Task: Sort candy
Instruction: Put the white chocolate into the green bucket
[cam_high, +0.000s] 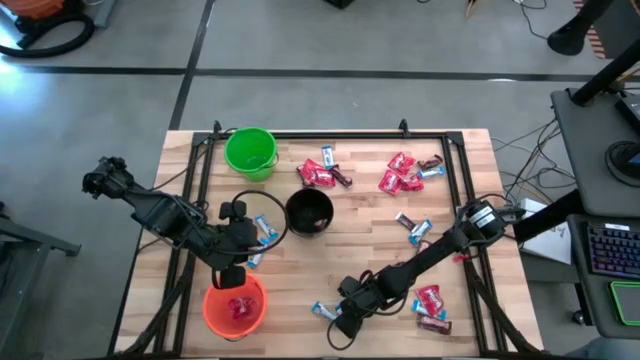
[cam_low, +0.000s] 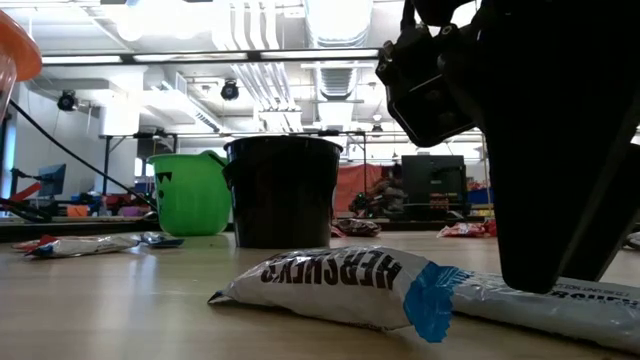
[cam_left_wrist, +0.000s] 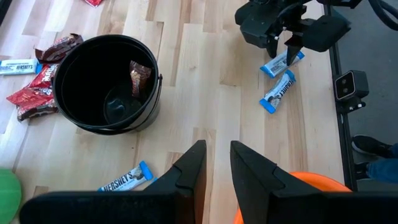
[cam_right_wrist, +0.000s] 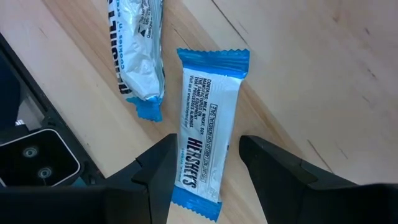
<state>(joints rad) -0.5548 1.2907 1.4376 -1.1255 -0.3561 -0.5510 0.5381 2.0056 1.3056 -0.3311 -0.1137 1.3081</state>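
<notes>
While the blue-and-white candy bar (cam_right_wrist: 202, 144) lies flat on the wood beside a twin bar (cam_right_wrist: 138, 50), well apart from the black cup (cam_high: 309, 211) toward the table's front edge, the right gripper (cam_right_wrist: 202, 171) straddles it, fingers spread and empty. It looks light, its wrapper slick and crinkly (best pinched across the middle). The left gripper (cam_left_wrist: 216, 169), slightly parted, holds nothing above the orange cup (cam_high: 235, 306).

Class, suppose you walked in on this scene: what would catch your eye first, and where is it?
The right gripper at the table's near edge, open fingers either side of a blue-and-white candy bar, with a second bar beside it. Then three cups: green at the back left, black mid-table, and orange at the front left, beneath the empty left gripper.
</notes>
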